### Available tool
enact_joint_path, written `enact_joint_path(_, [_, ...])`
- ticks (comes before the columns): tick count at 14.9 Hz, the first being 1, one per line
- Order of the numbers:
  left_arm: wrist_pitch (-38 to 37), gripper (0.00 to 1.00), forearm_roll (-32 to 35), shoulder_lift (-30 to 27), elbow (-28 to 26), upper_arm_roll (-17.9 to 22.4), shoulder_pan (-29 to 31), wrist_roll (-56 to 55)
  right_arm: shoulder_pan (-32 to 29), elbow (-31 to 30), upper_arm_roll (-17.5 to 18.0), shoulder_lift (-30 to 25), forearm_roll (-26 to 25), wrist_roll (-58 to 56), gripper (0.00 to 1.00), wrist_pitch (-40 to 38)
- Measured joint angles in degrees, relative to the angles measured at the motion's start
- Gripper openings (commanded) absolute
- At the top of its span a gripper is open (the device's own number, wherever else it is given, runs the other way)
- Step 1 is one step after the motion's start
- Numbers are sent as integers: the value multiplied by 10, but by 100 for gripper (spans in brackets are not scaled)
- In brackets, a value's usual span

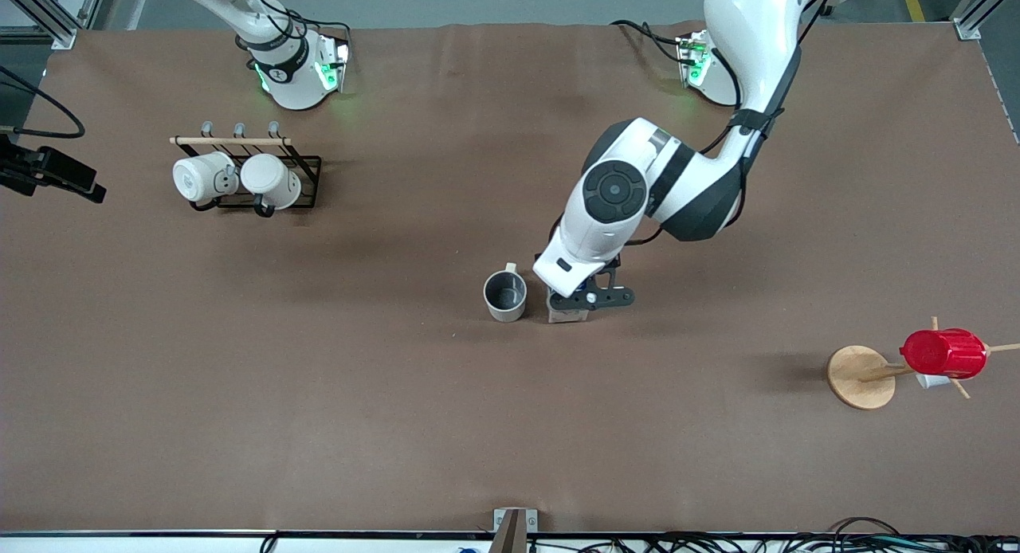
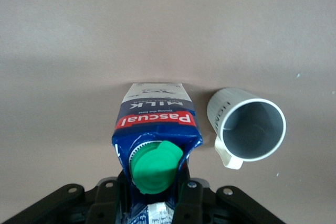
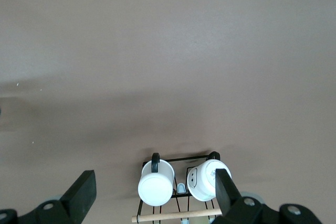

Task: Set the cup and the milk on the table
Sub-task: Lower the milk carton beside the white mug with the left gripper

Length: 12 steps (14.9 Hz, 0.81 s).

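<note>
The milk (image 1: 567, 314) is a blue and white carton with a green cap, upright near the middle of the table (image 1: 510, 425), its base at the brown cloth. My left gripper (image 1: 590, 298) is shut on its top. In the left wrist view the left gripper (image 2: 152, 200) clamps the milk (image 2: 157, 124) just below the cap. The cup (image 1: 505, 296), cream-white with a dark grey inside, stands upright on the table close beside the milk, toward the right arm's end; it also shows in the left wrist view (image 2: 252, 129). My right gripper (image 3: 152, 192) is open and empty, high over the mug rack (image 3: 178, 192).
A black wire rack (image 1: 307, 170) with two white mugs (image 1: 199, 177) stands toward the right arm's end of the table. A red ribbed cup (image 1: 944, 352) hangs on a wooden stand (image 1: 861, 376) toward the left arm's end. A black device (image 1: 48, 170) juts in at the table edge.
</note>
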Motion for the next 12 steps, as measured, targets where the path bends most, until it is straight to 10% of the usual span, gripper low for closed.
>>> enact_joint_path(7, [28,31,0,9,0,0,-18,1,1,0,0,0,0,-1,100,0])
enact_joint_path(8, [29,39,0,11,1,0,-18,1,1,0,0,0,0,-1,100,0])
enact_joint_path(10, [29,100,0,13,1,1,-18,0,1,0,0,0,1,-1,100,0])
enact_joint_path(12, [29,100,0,13,1,1,-18,-2,1,0,0,0,1,-1,100,0])
